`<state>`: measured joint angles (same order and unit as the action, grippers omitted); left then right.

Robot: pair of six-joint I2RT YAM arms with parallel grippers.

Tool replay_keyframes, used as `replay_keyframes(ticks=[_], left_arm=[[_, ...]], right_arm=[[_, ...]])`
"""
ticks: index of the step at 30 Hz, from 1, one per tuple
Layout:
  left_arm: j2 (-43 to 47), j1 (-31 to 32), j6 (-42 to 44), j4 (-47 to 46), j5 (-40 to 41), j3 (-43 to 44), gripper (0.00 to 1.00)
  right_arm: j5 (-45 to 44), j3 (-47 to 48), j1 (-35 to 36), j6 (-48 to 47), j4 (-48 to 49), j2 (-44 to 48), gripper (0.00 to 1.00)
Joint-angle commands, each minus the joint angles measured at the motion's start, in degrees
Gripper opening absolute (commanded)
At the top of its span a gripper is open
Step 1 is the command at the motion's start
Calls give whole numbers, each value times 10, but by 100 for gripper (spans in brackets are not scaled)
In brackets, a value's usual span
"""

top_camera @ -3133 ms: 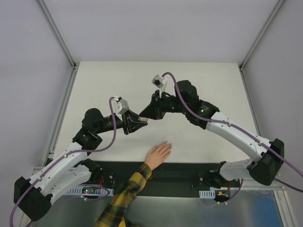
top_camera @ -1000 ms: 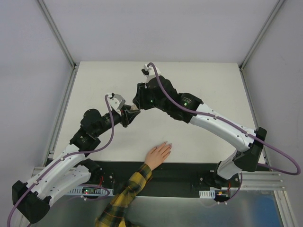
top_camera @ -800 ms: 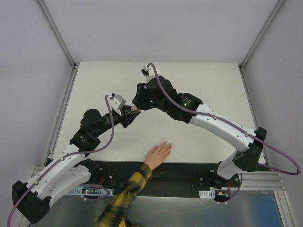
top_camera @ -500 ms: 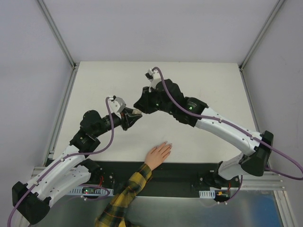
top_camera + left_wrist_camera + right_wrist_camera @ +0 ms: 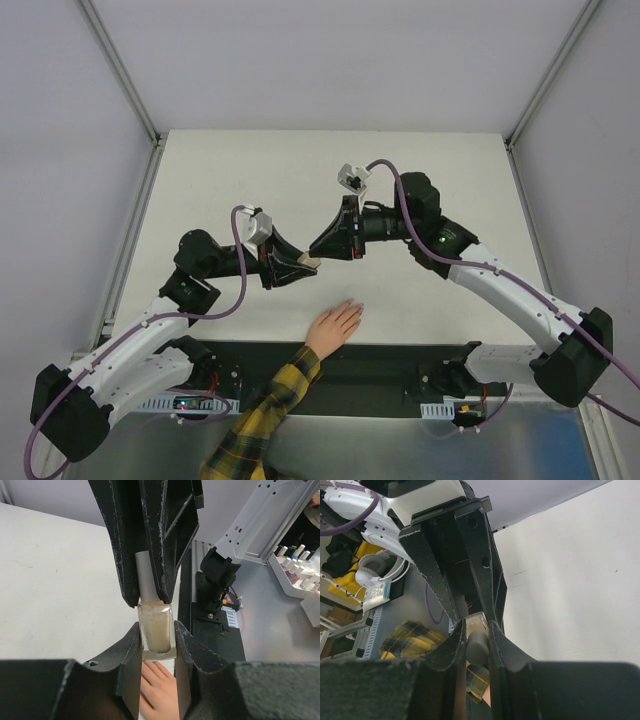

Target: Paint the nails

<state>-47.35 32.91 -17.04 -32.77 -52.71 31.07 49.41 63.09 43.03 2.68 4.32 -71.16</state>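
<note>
Tiny pale pinkish-lilac nails tip the fingers of a light-skinned human hand lying flat, palm down, on the near edge of a matt white table. The fingers point to the far right. A yellow-and-black plaid sleeve runs back from the wrist over the dark base rail. From overhead the nails are only small light specks at the fingertips, with no gloss or brush marks to make out.

Just beyond the hand, the two arms meet tip to tip above the tabletop. The left gripper has its scuffed black plastic fingers clamped on the flat sides of a small rectangular glass bottle of beige polish. The right gripper is closed around the bottle's smooth grey cylindrical cap, which sits on the bottle's neck.

In the left wrist view the hand lies directly below the bottle, well apart from it. The nails cannot be seen from there.
</note>
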Motion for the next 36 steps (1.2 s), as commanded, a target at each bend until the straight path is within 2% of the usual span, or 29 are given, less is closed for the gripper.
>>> replay_keyframes(ticks=[1, 2, 4, 6, 8, 13, 18, 19, 20, 22, 23, 24, 26, 28, 31, 33, 34, 36], left_arm=[[9, 8, 19, -7, -50, 29, 0], [11, 8, 28, 6, -17, 30, 0], [12, 8, 50, 46, 15, 36, 0], [11, 8, 76, 82, 53, 51, 0], [9, 8, 89, 110, 60, 58, 0], [19, 8, 97, 111, 39, 60, 0], [30, 8, 104, 112, 73, 57, 0], [32, 8, 103, 113, 93, 55, 0], [39, 8, 99, 112, 117, 52, 0], [44, 8, 105, 113, 174, 44, 0], [48, 8, 106, 118, 197, 43, 0], [50, 8, 108, 124, 214, 42, 0], [56, 8, 106, 125, 259, 40, 0], [59, 8, 104, 128, 283, 38, 0], [67, 8, 96, 130, 330, 33, 0], [67, 8, 97, 135, 347, 35, 0], [69, 8, 97, 137, 350, 35, 0], [69, 8, 97, 138, 364, 34, 0]], right_arm=[[-39, 47, 33, -52, 5, 7, 0], [-97, 63, 41, -57, -35, 1, 0], [-131, 111, 70, -60, -62, -10, 0], [-201, 145, 89, -61, -121, -33, 0], [-222, 173, 107, -61, -135, -48, 0], [-236, 193, 116, -55, -147, -65, 0], [-249, 221, 122, -48, -176, -79, 2], [-273, 229, 122, -36, -189, -84, 12], [-352, 239, 123, -25, -226, -84, 40], [-435, 261, 123, 62, -264, -80, 58], [-489, 259, 123, 90, -264, -74, 61], [-514, 243, 128, 136, -253, -70, 64], [-539, 229, 136, 156, -208, -68, 68], [-566, 248, 149, 169, -213, -82, 68], [-615, 278, 167, 162, -237, -106, 63], [-649, 285, 181, 156, -237, -120, 54], [-654, 294, 183, 152, -237, -124, 41], [-667, 304, 190, 146, -245, -141, 35]])
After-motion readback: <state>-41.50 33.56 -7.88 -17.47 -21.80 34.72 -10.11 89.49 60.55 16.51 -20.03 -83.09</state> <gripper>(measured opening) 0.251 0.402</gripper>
